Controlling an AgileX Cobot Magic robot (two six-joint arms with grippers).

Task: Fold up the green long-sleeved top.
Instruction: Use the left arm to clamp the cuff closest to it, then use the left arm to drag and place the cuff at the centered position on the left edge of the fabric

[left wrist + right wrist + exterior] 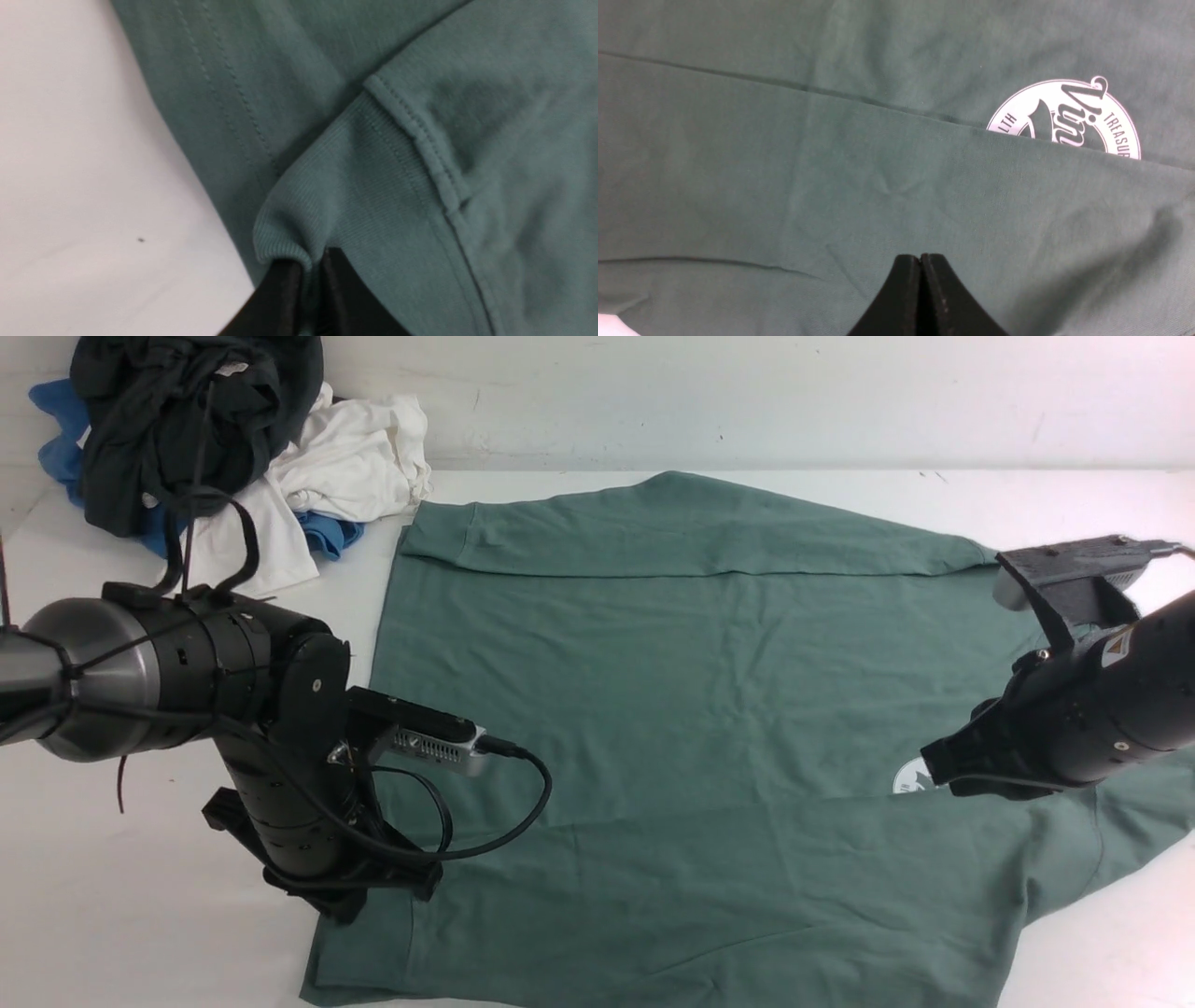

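The green long-sleeved top [700, 691] lies spread flat across the white table, with one sleeve folded along its far edge and the other laid across its near part. My left gripper [369, 901] is at the top's near left corner. In the left wrist view this gripper [310, 261] is shut on the ribbed cuff [327, 186] of the near sleeve, and fabric is pinched between its black fingers. My right gripper [934, 770] hovers over the right side by the white round chest print [910, 777]. Its jaws [920, 256] are shut on nothing, and the print [1069, 116] is half covered by the sleeve.
A pile of dark, white and blue garments [205, 439] sits at the back left corner against the wall. Bare white table [112, 915] shows to the left of the top and at the far right.
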